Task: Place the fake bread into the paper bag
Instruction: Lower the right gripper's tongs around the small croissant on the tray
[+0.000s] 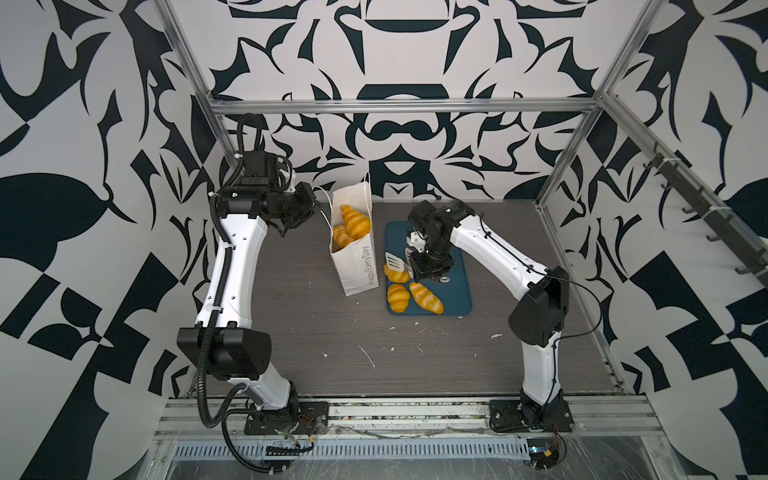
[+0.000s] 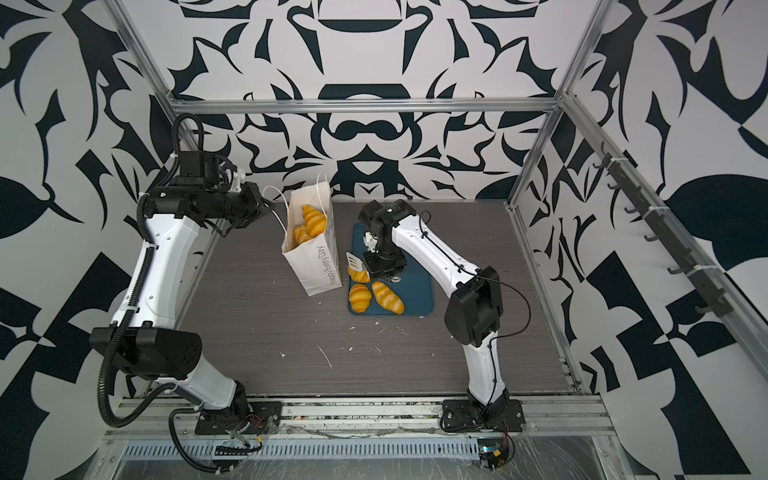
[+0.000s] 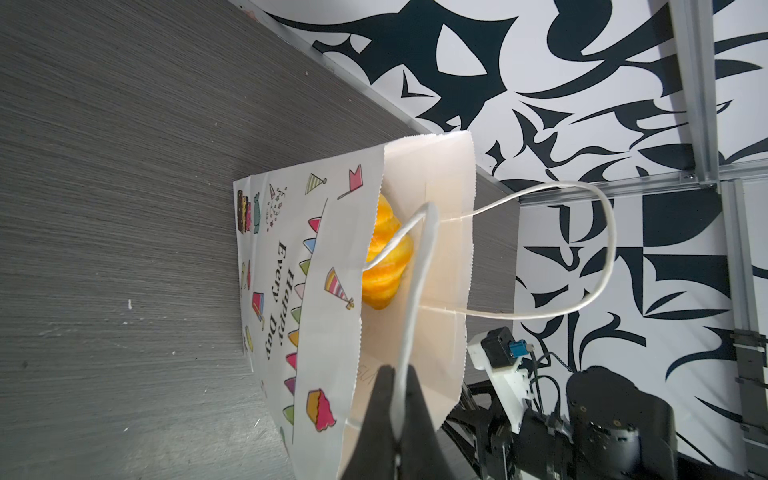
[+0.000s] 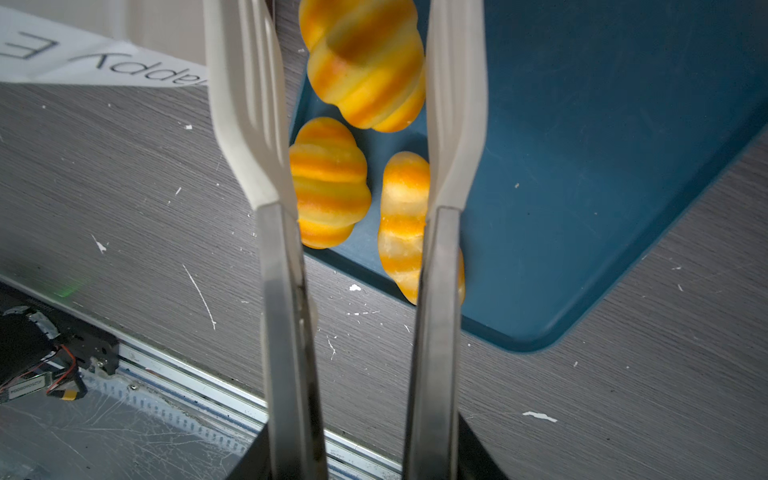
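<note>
The white paper bag (image 1: 358, 266) (image 2: 318, 266) stands open on the table with fake bread (image 1: 353, 222) (image 3: 384, 257) inside it. My left gripper (image 1: 318, 206) (image 3: 395, 374) is shut on the bag's cord handle (image 3: 415, 257), beside the mouth. Three more pieces of fake bread (image 1: 397, 274) (image 1: 398, 297) (image 1: 426, 297) lie on the blue tray (image 1: 455, 291). My right gripper (image 1: 419, 268) (image 4: 365, 465), part open, holds metal tongs (image 4: 249, 124). The tongs' white ends stand on either side of the croissant (image 4: 361, 66) nearest the bag; whether they press it I cannot tell.
The blue tray (image 2: 417, 291) (image 4: 582, 166) lies just right of the bag, nearly touching it. Grey table (image 1: 332, 332) with white flecks runs to the front rail (image 1: 374, 411). Patterned walls and metal frame posts close in the back and sides.
</note>
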Tool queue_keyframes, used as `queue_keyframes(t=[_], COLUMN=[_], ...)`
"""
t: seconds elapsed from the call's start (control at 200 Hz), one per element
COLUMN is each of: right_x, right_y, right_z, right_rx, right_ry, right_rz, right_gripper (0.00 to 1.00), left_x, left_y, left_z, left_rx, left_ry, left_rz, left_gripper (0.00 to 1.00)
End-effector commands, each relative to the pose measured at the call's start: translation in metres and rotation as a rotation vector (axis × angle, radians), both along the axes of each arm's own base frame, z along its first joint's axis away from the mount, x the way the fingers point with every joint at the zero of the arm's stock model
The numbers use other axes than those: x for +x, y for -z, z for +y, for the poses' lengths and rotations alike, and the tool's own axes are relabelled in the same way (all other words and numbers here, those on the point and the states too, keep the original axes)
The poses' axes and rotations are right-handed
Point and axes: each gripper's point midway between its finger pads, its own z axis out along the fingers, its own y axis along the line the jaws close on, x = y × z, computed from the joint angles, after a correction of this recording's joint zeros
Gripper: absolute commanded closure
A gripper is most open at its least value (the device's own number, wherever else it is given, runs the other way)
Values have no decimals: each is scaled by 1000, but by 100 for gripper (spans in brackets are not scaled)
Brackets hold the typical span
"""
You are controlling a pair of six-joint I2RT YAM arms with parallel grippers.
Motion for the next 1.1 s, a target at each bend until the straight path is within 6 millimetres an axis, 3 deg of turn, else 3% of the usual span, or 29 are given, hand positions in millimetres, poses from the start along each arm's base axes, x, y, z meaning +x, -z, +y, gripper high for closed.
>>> queue_keyframes(t=[0.0,0.61,1.095], right_x=[-1,-3,9], right_y=[-2,16,26], right_z=[-1,1,2], right_rx=[-12,-32,-67], right_ry=[-21,-42,-53], right_rz=[-20,3,-15], right_gripper=[52,52,52], left_x=[-1,-6,-11], left_y=[-5,-5,-5], left_z=[0,1,1], left_rx=[-9,-5,-6], left_ry=[4,4,2], left_rz=[-4,-2,0], left_gripper=[100,100,100])
